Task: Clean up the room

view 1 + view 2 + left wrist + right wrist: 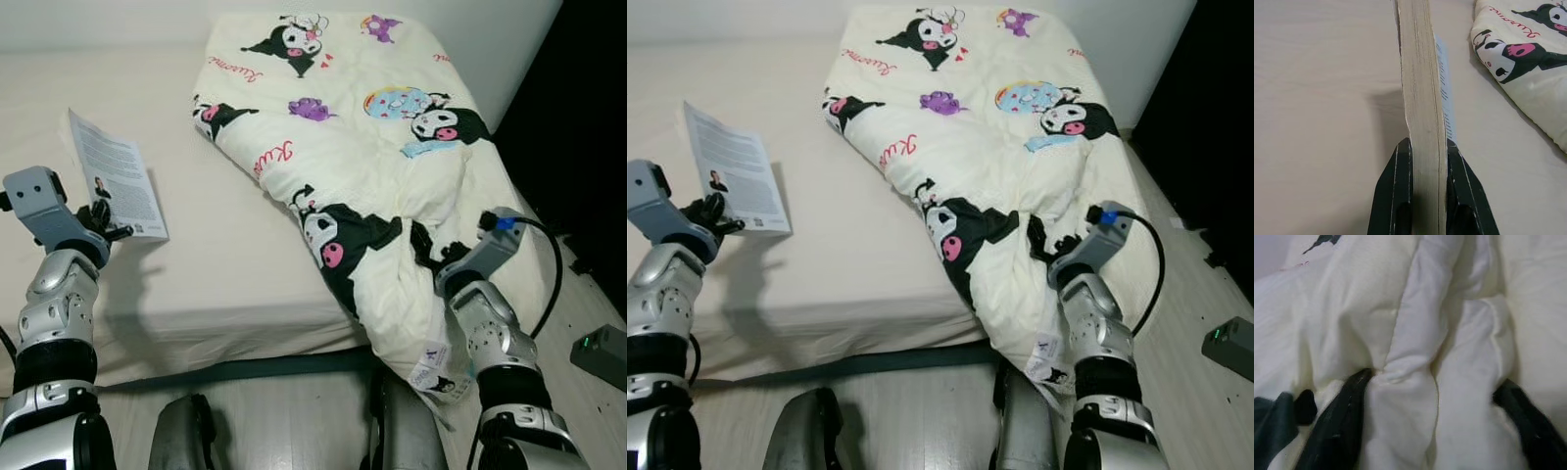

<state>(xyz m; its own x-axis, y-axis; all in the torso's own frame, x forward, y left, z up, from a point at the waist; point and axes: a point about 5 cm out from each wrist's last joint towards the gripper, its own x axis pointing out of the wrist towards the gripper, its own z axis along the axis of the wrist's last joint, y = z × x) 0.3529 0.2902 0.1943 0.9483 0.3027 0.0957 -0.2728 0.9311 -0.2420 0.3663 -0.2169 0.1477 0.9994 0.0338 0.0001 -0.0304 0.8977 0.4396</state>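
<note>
A paperback book [118, 181] with a white text-covered cover stands upright over the left part of the bed, and my left gripper [108, 223] is shut on its lower edge. In the left wrist view the black fingers [1400, 171] clamp the book's page block [1422, 98]. A cream quilt [362, 127] printed with black cartoon figures lies crumpled along the bed's right side and hangs over the front edge. My right gripper [431, 250] is pushed into the quilt near that edge. Its fingers [1347, 421] stand wide apart with a thick fold of quilt [1415, 333] between them.
The bed [225, 264] has a plain beige sheet, bare between book and quilt. A grey box with a green light [602, 352] lies on the wooden floor at the right. A white wall runs behind the bed, and a dark area lies at the far right.
</note>
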